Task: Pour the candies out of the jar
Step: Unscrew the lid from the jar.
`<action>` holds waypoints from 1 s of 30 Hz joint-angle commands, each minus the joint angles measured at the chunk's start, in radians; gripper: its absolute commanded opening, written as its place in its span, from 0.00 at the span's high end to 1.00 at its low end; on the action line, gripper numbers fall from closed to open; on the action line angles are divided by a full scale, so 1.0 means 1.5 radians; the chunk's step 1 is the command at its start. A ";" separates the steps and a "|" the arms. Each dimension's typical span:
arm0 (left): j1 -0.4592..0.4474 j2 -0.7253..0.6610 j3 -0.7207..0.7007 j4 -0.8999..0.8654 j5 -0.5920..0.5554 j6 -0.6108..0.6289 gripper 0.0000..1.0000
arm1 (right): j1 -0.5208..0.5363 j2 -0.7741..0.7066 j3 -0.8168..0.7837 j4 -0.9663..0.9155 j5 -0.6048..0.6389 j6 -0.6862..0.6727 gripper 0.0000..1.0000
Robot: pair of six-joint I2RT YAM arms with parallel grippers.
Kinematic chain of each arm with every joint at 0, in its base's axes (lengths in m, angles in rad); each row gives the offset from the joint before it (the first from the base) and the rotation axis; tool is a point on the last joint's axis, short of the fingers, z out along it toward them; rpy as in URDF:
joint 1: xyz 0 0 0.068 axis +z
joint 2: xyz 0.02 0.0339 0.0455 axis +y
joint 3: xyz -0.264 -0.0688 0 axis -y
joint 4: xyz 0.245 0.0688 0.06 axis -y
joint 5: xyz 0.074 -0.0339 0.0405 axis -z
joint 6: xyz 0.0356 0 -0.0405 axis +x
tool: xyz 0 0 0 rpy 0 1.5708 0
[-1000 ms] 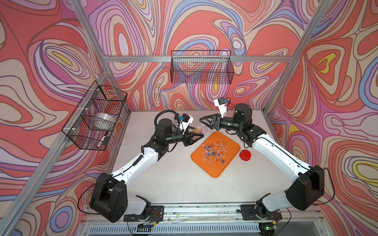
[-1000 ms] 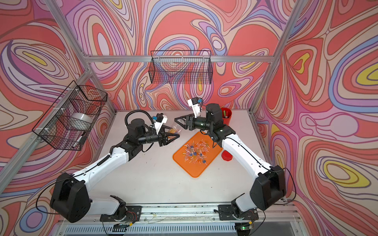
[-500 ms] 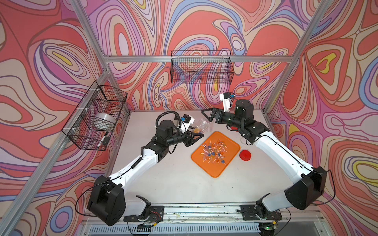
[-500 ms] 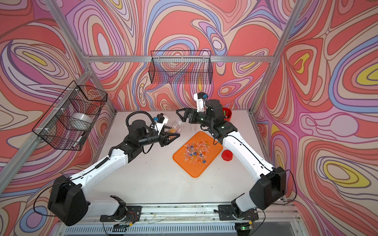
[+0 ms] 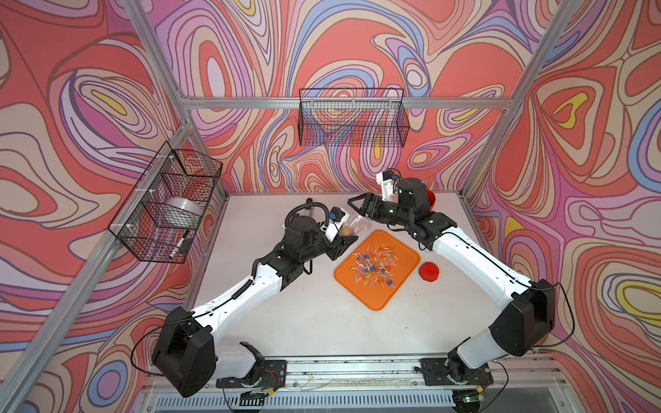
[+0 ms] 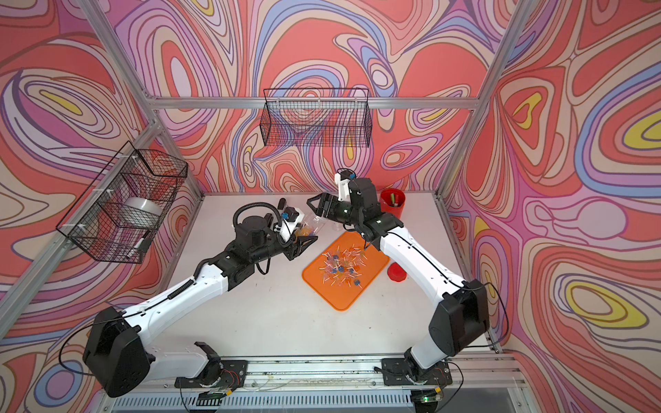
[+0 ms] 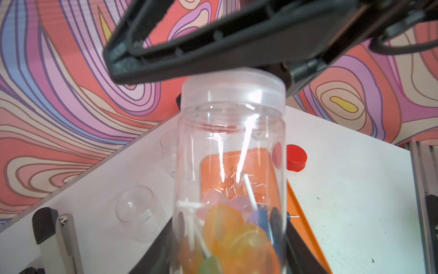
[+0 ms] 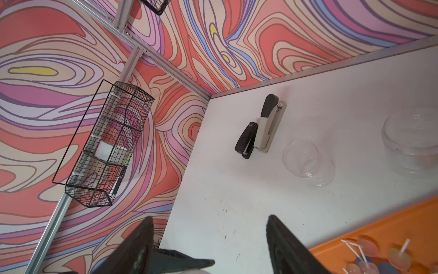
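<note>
My left gripper (image 7: pixel 227 257) is shut on the lower part of a clear jar (image 7: pixel 231 154), held tilted beside the orange tray (image 5: pixel 404 279). Candies (image 7: pixel 232 234) fill the jar's lower end: orange, blue and pink heads on white sticks. A frosted clear cap (image 7: pixel 233 90) sits on its top end. More candies (image 5: pixel 373 266) lie scattered on the tray. My right gripper (image 8: pixel 209 219) is open and empty, and its fingers (image 7: pixel 189 47) hover just above the cap. In both top views the jar (image 5: pixel 352 228) (image 6: pixel 310 229) sits between the left gripper (image 5: pixel 345 241) and the right gripper (image 5: pixel 354 208).
A red lid (image 5: pixel 429 272) lies right of the tray. A red cup (image 6: pixel 392 202) with pens stands at the back right. A stapler (image 8: pixel 263 128) and an empty clear jar (image 8: pixel 305 161) lie at the back. Wire baskets (image 5: pixel 168 207) (image 5: pixel 352 118) hang on the walls.
My right gripper has moved slightly down and sideways over the jar's top. The left arm still holds the jar in about the same place.
</note>
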 commanded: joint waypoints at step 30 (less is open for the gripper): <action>0.098 0.013 0.012 0.175 0.472 -0.226 1.00 | 0.008 -0.070 -0.068 0.110 -0.302 -0.210 0.77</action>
